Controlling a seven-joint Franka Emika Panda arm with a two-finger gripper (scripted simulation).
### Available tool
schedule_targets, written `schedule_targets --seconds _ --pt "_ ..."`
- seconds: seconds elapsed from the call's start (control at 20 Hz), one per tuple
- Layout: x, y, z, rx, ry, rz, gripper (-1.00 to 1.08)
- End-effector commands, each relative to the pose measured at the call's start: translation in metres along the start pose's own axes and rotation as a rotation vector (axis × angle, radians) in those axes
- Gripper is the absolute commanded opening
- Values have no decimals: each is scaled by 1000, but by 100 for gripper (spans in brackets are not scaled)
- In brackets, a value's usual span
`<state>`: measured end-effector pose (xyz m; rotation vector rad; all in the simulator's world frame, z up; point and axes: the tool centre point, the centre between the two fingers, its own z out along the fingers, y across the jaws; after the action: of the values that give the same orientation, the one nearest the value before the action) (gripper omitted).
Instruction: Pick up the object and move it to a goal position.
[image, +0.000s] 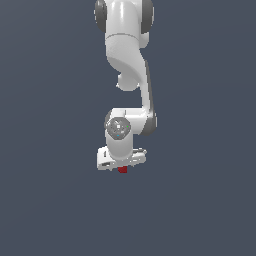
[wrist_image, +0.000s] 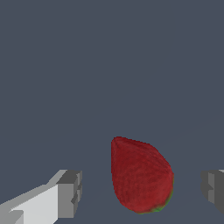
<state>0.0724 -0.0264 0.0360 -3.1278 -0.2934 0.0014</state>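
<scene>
The object is a small dark-red strawberry-like item (wrist_image: 139, 175) with a sliver of green at one end. In the wrist view it lies between my two grey fingertips (wrist_image: 70, 192), with clear gaps on both sides. My gripper (wrist_image: 142, 190) is open around it and not touching it. In the exterior view the white gripper (image: 121, 166) hangs low over the grey surface, and only a small red bit of the object (image: 122, 170) shows just below the hand; the fingers themselves are hidden there.
The white arm (image: 127, 60) comes down from the top of the exterior view. A plain dark grey-blue surface (image: 50, 200) fills the rest of both views. No goal marker shows.
</scene>
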Motion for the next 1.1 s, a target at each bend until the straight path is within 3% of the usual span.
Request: schedule_targets --seconds 0.0,0.25,0.3,1.05 --pt "0 0 10 0 1 0 100" --pt "1 0 13 0 1 -1 100" --pt "1 0 13 0 1 -1 -100" --pt "2 -8 6 0 1 -1 -100"
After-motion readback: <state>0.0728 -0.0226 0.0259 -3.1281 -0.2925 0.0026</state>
